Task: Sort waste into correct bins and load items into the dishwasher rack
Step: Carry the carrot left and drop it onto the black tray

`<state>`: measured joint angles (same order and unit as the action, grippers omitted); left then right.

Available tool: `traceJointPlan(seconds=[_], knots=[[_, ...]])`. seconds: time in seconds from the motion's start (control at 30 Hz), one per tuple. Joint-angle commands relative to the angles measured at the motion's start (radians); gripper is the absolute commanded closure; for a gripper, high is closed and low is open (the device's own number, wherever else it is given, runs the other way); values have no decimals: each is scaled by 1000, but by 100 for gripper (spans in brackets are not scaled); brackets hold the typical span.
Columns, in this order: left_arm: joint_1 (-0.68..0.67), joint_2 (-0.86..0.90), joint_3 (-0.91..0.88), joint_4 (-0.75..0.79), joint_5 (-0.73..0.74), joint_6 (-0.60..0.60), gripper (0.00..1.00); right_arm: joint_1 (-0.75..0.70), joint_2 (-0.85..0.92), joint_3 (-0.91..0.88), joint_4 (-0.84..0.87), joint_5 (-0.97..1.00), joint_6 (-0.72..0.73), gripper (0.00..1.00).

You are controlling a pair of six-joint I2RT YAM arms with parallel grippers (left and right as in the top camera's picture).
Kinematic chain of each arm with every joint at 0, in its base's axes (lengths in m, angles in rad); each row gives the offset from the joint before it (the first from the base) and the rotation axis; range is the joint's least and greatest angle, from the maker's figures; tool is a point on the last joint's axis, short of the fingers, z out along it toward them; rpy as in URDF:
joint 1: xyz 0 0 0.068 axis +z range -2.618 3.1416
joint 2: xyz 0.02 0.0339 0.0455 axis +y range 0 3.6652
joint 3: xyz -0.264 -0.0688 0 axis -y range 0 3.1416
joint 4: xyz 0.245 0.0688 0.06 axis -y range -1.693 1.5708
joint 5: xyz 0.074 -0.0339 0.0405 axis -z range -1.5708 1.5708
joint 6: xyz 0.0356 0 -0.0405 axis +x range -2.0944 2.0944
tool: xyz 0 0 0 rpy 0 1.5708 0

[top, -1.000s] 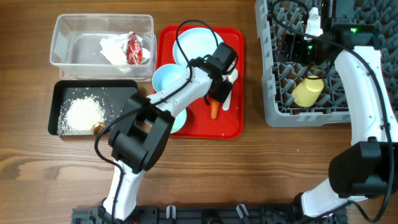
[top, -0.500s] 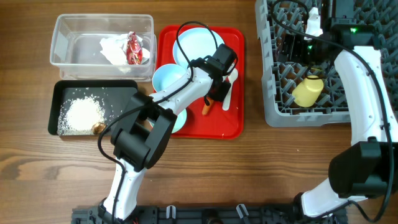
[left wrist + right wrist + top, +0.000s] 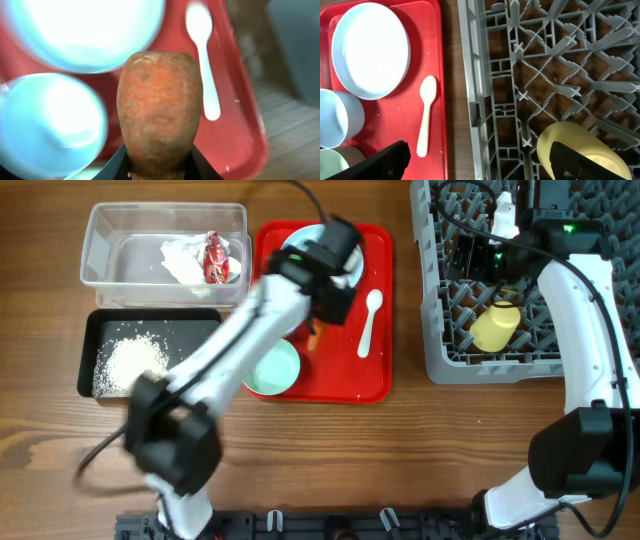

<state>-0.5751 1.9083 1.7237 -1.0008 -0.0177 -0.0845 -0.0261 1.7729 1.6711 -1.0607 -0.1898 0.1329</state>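
left gripper pinching stubby orange carrot over flat red tray, right gripper wide open, empty

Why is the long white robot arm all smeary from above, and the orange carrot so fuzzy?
Overhead: the left white robot arm is streaked, likely motion blur, while the grey plastic rack looks crisp. Left wrist: the orange carrot sits too close to focus, and the round light-blue plate glares white. Right wrist: sharp throughout.

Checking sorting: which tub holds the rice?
The shallow black rectangular tub; the deeper clear plastic tub holds a crumpled white napkin and red wrapper.
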Motion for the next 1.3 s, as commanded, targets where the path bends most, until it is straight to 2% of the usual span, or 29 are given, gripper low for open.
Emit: traceJointPlan(seconds=[0.0,0.13,0.27,0.33,0.5,0.63,0.77,0.97,1.1,1.2,1.27], knots=[[100,-185,25,-77,-19,-80,76,1,-3,16,1,13,-13,7],[252,-295,25,-222,-87,-159,76,1,-3,16,2,13,-13,7],[431,-298,5,-369,-115,-231,78,1,-3,16,3,13,-13,7],[515,-298,-37,-391,-115,-269,78,2,-3,16,2,13,-14,7],[669,-298,-201,-370,-103,-343,72,1,-3,16,3,13,-22,7],[691,-298,-371,-233,-87,-351,71,1,-3,16,11,13,-22,7],[692,-297,-567,16,-85,-406,71,1,-3,16,11,13,-26,7],[691,-285,-756,350,-85,-452,70,1,-3,16,9,13,-26,7],[691,-272,-789,448,-85,-452,56,2,-3,16,7,13,-26,7],[691,-272,-789,448,-85,-451,45,2,-3,16,4,13,-26,7],[691,-273,-788,443,-84,-451,42,2,-3,16,7,12,-25,7]])
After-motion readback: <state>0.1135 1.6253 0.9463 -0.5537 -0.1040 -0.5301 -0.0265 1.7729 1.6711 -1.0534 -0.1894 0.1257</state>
